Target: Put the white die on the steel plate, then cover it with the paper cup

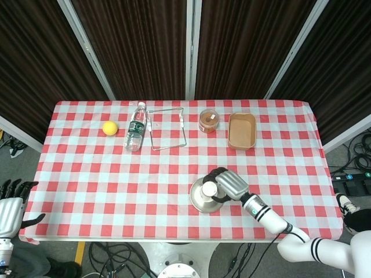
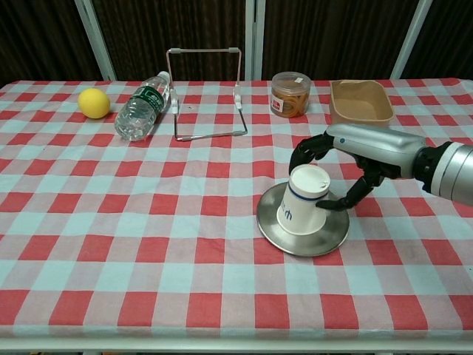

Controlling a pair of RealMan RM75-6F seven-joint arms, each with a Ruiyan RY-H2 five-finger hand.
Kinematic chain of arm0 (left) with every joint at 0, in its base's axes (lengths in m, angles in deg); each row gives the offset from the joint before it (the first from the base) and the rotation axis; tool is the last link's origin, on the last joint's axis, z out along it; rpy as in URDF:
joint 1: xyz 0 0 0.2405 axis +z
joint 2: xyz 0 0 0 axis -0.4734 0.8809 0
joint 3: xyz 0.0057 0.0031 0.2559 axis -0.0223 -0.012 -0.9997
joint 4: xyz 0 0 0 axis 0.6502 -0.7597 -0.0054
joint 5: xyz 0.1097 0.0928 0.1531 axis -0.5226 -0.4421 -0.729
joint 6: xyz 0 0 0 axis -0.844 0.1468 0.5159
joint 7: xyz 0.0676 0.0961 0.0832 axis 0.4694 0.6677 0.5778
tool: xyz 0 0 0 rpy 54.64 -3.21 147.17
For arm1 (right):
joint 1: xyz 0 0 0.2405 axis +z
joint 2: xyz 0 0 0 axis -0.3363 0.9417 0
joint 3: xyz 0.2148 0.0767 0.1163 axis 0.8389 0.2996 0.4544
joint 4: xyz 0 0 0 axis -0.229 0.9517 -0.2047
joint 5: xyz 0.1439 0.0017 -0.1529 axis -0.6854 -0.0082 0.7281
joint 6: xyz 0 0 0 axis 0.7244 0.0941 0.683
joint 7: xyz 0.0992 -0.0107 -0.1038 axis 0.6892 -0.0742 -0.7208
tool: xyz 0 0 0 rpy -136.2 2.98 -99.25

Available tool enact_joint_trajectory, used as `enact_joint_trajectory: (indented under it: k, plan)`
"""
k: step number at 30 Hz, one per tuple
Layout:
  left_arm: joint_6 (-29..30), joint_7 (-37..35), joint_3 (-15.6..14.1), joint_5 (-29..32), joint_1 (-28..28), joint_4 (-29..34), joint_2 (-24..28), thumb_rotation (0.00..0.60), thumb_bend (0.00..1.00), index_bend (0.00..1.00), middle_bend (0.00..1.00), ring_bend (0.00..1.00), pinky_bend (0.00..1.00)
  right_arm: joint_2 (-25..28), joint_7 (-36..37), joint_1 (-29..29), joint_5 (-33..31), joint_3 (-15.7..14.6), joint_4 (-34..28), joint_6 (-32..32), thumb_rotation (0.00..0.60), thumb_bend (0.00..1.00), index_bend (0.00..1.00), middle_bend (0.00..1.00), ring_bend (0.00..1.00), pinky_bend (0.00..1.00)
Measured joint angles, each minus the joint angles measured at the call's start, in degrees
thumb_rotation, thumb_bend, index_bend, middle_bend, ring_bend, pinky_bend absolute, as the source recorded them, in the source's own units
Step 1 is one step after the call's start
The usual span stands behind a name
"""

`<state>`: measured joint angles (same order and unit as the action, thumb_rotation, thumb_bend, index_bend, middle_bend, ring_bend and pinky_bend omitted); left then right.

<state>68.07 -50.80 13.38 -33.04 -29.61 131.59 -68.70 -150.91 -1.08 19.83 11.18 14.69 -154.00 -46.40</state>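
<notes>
The white paper cup (image 2: pixel 304 201) stands upside down on the steel plate (image 2: pixel 270 235), leaning slightly to the right. My right hand (image 2: pixel 347 159) wraps around it from the right. Its fingers curl over the cup's upturned base and the thumb lies against the cup's side. In the head view the cup (image 1: pixel 209 190) and right hand (image 1: pixel 230 184) sit over the plate (image 1: pixel 196 200) near the table's front edge. The white die shows in neither view. My left hand (image 1: pixel 10 204) hangs off the table's front left corner with its fingers apart, holding nothing.
Along the back of the table lie a yellow lemon (image 2: pixel 94 103), a water bottle on its side (image 2: pixel 143 106), a wire rack (image 2: pixel 205 92), a small jar (image 2: pixel 290 94) and a brown tray (image 2: pixel 361 101).
</notes>
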Motion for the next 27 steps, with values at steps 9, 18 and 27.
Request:
enact_joint_trajectory:
  k: [9, 18, 27]
  plan:
    - [0.2, 0.1, 0.09, -0.18, 0.02, 0.05, 0.03, 0.6, 0.01, 0.2, 0.2, 0.09, 0.0, -0.47, 1.13, 0.36, 0.54, 0.01, 2.85, -1.15, 0.6, 0.29, 0.6, 0.42, 0.22, 0.2]
    - [0.09, 0.1, 0.05, -0.23, 0.03, -0.06, -0.11, 0.6, 0.01, 0.2, 0.2, 0.09, 0.0, 0.88, 3.86, 1.06, 4.93, -2.49, -0.28, -1.9, 0.6, 0.3, 0.6, 0.43, 0.24, 0.2]
    - [0.13, -0.08, 0.04, -0.18, 0.17, -0.15, -0.14, 0.6, 0.01, 0.2, 0.2, 0.09, 0.0, 0.11, 3.77, 1.1, 2.07, -0.69, 1.5, -2.84, 0.6, 0.3, 0.6, 0.42, 0.24, 0.2]
